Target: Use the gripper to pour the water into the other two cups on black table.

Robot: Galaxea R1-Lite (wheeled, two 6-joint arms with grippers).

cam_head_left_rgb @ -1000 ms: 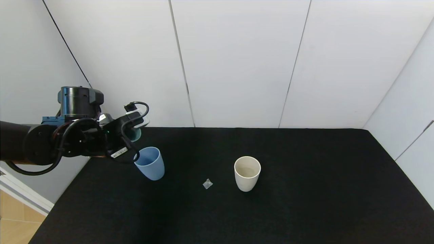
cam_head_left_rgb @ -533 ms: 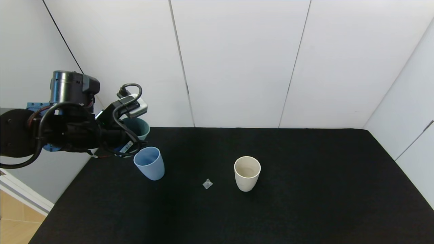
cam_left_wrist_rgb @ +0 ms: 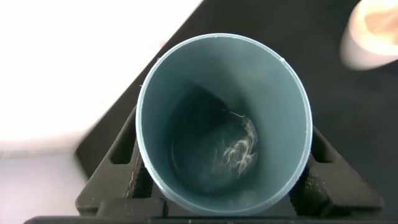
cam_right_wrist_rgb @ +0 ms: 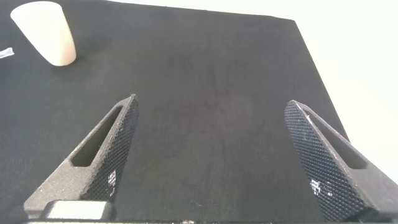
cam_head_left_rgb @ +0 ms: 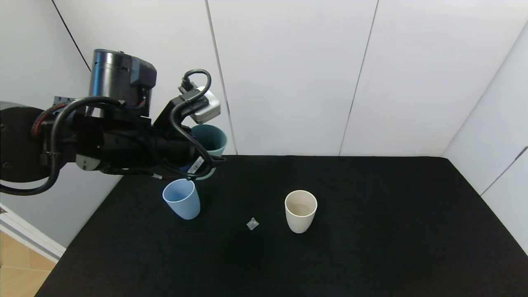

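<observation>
My left gripper (cam_head_left_rgb: 205, 160) is shut on a teal-green tumbler (cam_head_left_rgb: 211, 139), held upright in the air behind and above the light blue cup (cam_head_left_rgb: 182, 199). In the left wrist view the teal tumbler (cam_left_wrist_rgb: 261, 81) sits between the black fingers (cam_left_wrist_rgb: 121, 155), with a little water (cam_left_wrist_rgb: 239, 155) at its bottom. The cream cup (cam_head_left_rgb: 300, 210) stands mid-table on the black table (cam_head_left_rgb: 371, 247), to the right of the blue cup. My right gripper (cam_right_wrist_rgb: 211, 124) hangs open over bare table, with the cream cup (cam_right_wrist_rgb: 46, 31) far off from it.
A small clear scrap (cam_head_left_rgb: 252, 223) lies between the blue and cream cups. White wall panels (cam_head_left_rgb: 288, 74) close the table's back and right side. The table's left edge drops to a wooden floor (cam_head_left_rgb: 16, 272).
My left arm has risen and swung right with the teal tumbler, from low behind the blue cup to higher and further right. Both standing cups stay put.
</observation>
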